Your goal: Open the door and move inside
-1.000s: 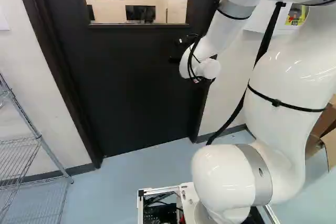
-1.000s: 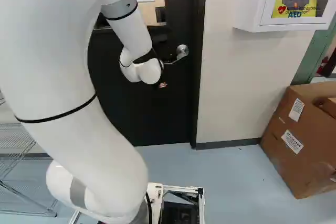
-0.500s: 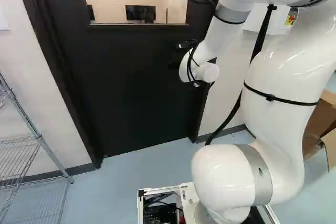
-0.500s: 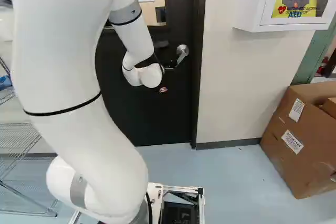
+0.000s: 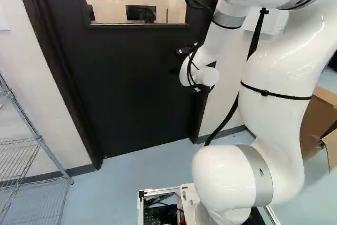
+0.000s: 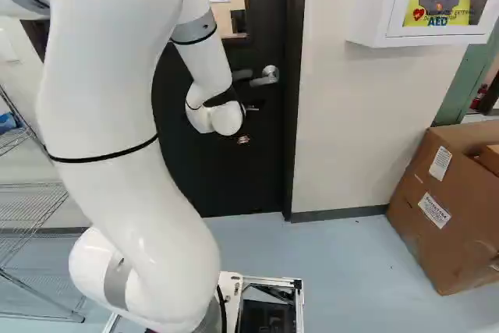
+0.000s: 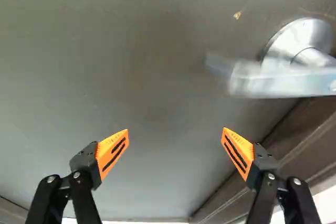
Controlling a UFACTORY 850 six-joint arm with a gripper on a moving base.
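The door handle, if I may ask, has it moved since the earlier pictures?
Yes, the door handle has swung up, from slanting down to nearly level, judged against the door frame.

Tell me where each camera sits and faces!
Left base view: behind the arm, to its left, facing the door; arm shows.
Right base view: behind, to its right, facing the door; arm shows.
Wrist view: on the wrist, looking along the gripper at door and handle; open fingers show.
Both base views share door, arm and box.
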